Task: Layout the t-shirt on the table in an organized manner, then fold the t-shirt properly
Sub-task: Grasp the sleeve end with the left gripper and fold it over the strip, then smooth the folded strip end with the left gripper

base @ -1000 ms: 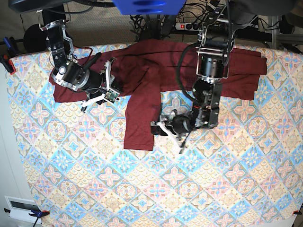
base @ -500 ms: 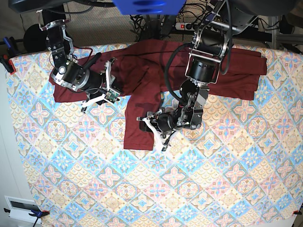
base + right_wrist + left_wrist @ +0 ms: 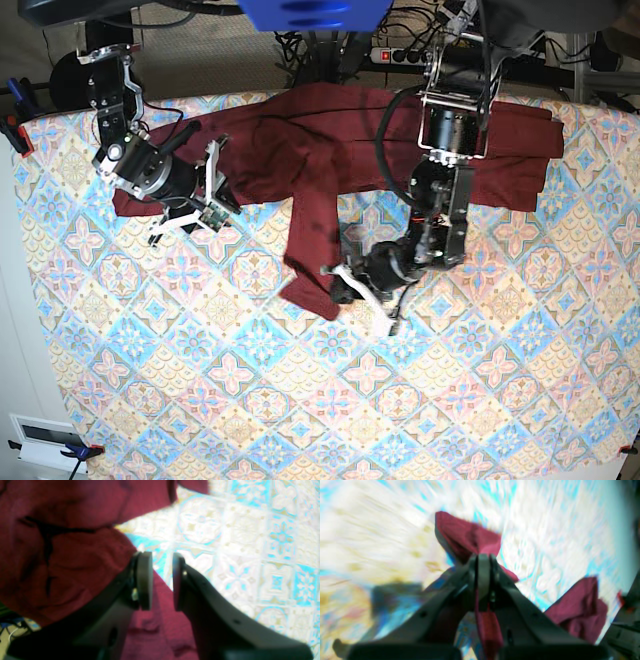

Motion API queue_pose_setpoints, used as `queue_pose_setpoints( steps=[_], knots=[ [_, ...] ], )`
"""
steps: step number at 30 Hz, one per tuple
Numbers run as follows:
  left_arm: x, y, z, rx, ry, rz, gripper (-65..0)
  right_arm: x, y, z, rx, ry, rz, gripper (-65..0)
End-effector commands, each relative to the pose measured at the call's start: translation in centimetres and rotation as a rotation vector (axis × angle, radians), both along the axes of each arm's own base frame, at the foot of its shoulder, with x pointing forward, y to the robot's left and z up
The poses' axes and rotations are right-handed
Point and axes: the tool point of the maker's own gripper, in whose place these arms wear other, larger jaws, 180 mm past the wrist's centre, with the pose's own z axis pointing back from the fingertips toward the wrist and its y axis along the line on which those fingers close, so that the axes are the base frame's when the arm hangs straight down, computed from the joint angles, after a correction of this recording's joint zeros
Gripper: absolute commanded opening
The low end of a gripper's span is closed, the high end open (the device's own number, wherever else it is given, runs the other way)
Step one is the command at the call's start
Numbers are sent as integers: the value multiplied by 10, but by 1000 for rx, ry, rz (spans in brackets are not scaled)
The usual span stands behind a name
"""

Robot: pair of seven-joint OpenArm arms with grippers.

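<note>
The dark maroon t-shirt (image 3: 310,140) lies rumpled across the far half of the table (image 3: 250,400), with one strip hanging toward the middle. My left gripper (image 3: 347,287) is shut on the lower end of that strip, which is bunched there. The left wrist view shows the shut gripper (image 3: 483,560) with t-shirt fabric (image 3: 470,537) sticking out past the tips, above the table (image 3: 545,530). My right gripper (image 3: 213,193) is at the shirt's left part. In the right wrist view the gripper (image 3: 162,580) is open with a narrow gap, just over the t-shirt (image 3: 62,542) at its edge.
A power strip (image 3: 400,55) and cables lie behind the table's far edge. Clamps (image 3: 12,132) grip the left edge. A white device (image 3: 45,440) sits at the bottom left corner. The left arm's upper links (image 3: 452,125) hang over the shirt's right part.
My left gripper closed on the strip's lower end, bunching it. My right gripper shifted left along the shirt.
</note>
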Motion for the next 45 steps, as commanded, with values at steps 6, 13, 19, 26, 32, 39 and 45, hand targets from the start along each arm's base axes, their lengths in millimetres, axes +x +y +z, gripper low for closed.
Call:
queue_pose_setpoints(
  steps=[6, 13, 19, 26, 32, 39, 45],
  knots=[
    [-13, 49, 47, -91, -94, 83, -650, 7, -2, 14, 16, -45, -2, -523],
    [-65, 105, 80, -29, -189, 130, -650, 7, 0, 12, 18, -39, 0, -523],
    [-100, 159, 89, 73, -213, 222, -650, 6, 1, 11, 20, -35, 2, -523],
    [-134, 224, 86, 109, -156, 324, -650, 5, 1, 10, 17, -30, 2, -523],
    [-152, 239, 78, 171, -98, 287, -650, 0, 11, 7, 24, -20, 31, -523],
    [-178, 241, 57, 208, -5, 265, -650, -6, 23, 4, 32, -6, 68, -523],
    [-200, 240, 38, 264, 150, 174, -650, -3, 20, 3, 22, -7, 62, -520]
  ],
)
